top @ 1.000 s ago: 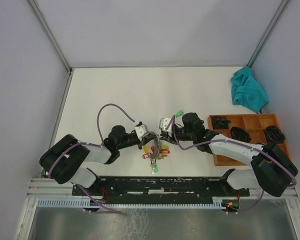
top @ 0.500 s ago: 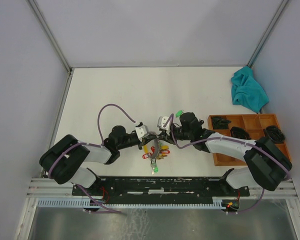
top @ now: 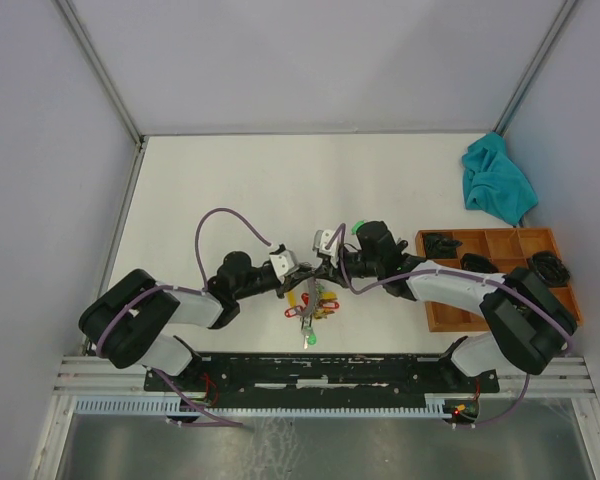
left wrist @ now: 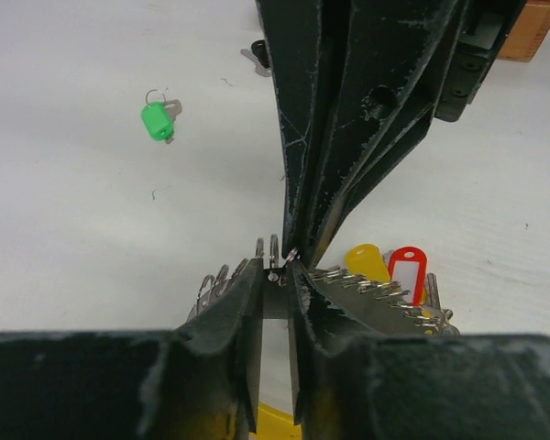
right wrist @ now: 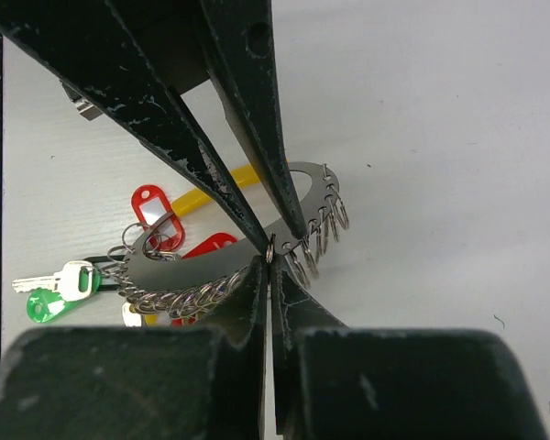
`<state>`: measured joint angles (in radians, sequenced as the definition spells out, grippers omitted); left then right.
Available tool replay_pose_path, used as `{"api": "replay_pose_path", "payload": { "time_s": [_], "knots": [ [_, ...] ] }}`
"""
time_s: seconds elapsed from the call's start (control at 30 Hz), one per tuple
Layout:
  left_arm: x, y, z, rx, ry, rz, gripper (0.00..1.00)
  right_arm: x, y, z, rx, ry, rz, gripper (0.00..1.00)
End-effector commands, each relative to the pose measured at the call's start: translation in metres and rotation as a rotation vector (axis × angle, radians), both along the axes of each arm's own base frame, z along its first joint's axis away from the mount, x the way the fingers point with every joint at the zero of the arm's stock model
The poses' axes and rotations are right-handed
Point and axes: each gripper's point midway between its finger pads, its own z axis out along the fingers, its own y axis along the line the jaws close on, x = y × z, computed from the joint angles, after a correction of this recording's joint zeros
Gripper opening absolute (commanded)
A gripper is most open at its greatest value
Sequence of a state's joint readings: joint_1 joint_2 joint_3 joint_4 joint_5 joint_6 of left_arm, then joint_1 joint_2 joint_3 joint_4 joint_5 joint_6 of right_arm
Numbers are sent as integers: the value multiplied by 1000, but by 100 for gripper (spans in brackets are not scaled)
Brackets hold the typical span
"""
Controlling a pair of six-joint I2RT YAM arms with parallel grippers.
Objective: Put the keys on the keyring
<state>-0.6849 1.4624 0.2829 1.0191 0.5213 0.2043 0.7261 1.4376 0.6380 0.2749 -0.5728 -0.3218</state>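
Observation:
The keyring [top: 310, 300] is a silvery crescent plate [right wrist: 211, 261] edged with several small rings and hung with red [left wrist: 407, 271], yellow and green tags. It is held up just in front of the arm bases. My right gripper [right wrist: 269, 261] is shut on one small ring at the plate's edge. My left gripper [left wrist: 275, 270] meets it tip to tip, its jaws a narrow gap apart against the plate. A loose green-headed key [left wrist: 156, 121] lies on the table beside the right wrist [top: 358, 227]. A dark key head [left wrist: 257, 57] peeks out behind the right fingers [left wrist: 348, 137].
A wooden compartment tray [top: 480, 233] holding black items sits at the right. A teal cloth [top: 497, 180] lies behind it by the right wall. A black rail [top: 300, 370] runs along the near edge between the arm bases.
The right gripper slid left to meet the left one and closed on a small ring of the keyring. The left jaws parted slightly.

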Motion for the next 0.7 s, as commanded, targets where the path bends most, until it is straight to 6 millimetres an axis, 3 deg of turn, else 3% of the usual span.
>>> {"api": "replay_pose_path", "payload": {
  "time_s": [0.0, 0.2, 0.37, 0.67],
  "knots": [
    [4, -1, 29, -77, -98, 26, 28, 16, 13, 36, 100, -70, 5, 1],
    [6, 14, 32, -138, -78, 110, 41, 21, 7, 47, 164, -82, -7, 1],
    [-5, 14, 38, -180, -78, 66, 40, 23, 3, 51, 194, -102, -6, 1],
    [-4, 11, 56, -261, -89, 28, 33, 13, 4, 57, 238, -130, 65, 1]
  ]
}}
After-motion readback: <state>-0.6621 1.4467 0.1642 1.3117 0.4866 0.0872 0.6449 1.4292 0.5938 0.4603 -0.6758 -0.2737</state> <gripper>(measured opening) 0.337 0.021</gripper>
